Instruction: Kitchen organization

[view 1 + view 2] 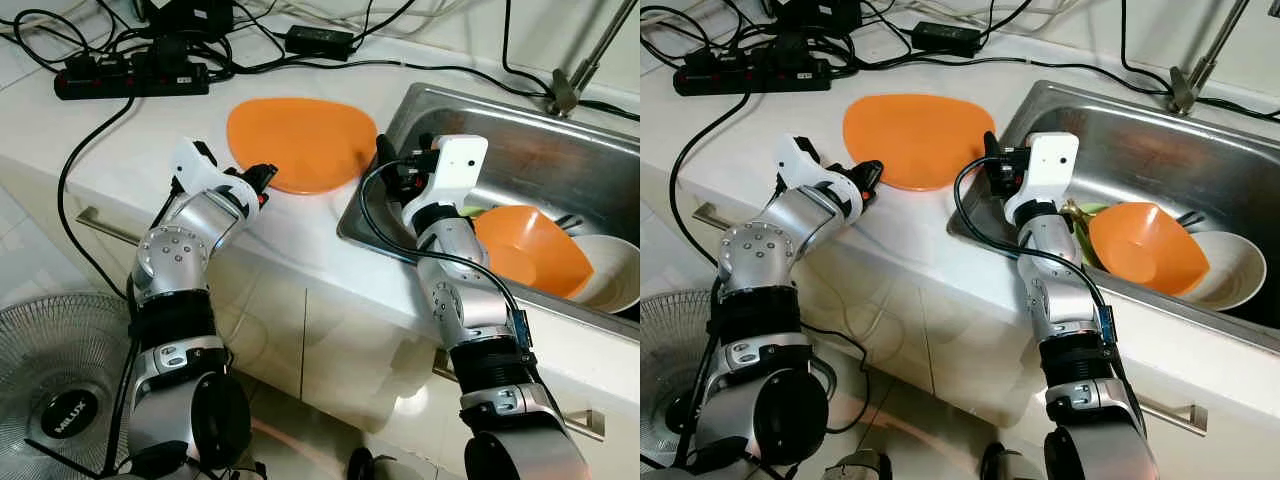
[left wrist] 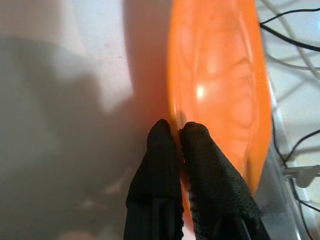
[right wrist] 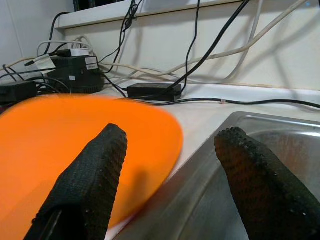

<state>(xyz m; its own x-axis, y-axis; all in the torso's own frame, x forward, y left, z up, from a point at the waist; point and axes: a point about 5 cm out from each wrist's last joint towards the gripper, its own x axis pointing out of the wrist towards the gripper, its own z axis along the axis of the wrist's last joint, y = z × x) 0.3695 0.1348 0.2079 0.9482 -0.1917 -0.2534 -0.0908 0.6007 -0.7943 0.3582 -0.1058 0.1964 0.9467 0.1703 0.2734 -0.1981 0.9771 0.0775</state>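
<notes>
Clearly little is done yet: the orange plate [image 1: 298,143] is held just above the white surface [image 1: 120,130] beside the sink [image 1: 560,160], its near rim pinched by the left claw [image 1: 266,178]. Near the sink's edge, the right claw [image 3: 170,165] hovers, fingers apart. An orange bowl [image 1: 530,250] and white bowl [image 1: 615,272] wait in the sink.

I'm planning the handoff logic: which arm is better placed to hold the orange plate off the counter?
Left. The left gripper is already shut on the orange plate rim; the right gripper hangs open beside it, over the sink edge.
</notes>
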